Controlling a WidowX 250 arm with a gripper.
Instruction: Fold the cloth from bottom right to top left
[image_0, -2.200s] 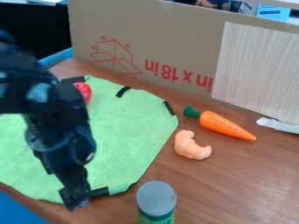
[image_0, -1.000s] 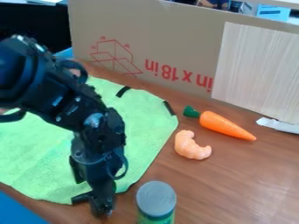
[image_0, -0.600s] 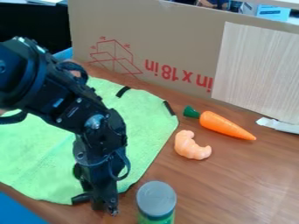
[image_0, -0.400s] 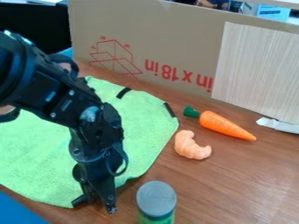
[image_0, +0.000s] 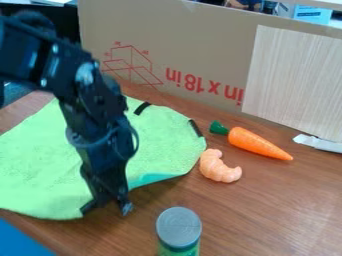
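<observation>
Claw (image_0: 125, 206), nearly closed, is gripping the near edge of cloth (image_0: 160, 135), which is lying partly raised on bench (image_0: 260, 215), seemingly light, limp, and best pinched there.

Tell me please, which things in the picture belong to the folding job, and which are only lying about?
For the folding:
- light green cloth
- gripper, at the cloth's near edge

Only lying about:
- toy carrot
- curved peach-coloured toy
- grey-lidded container
- cardboard
</observation>
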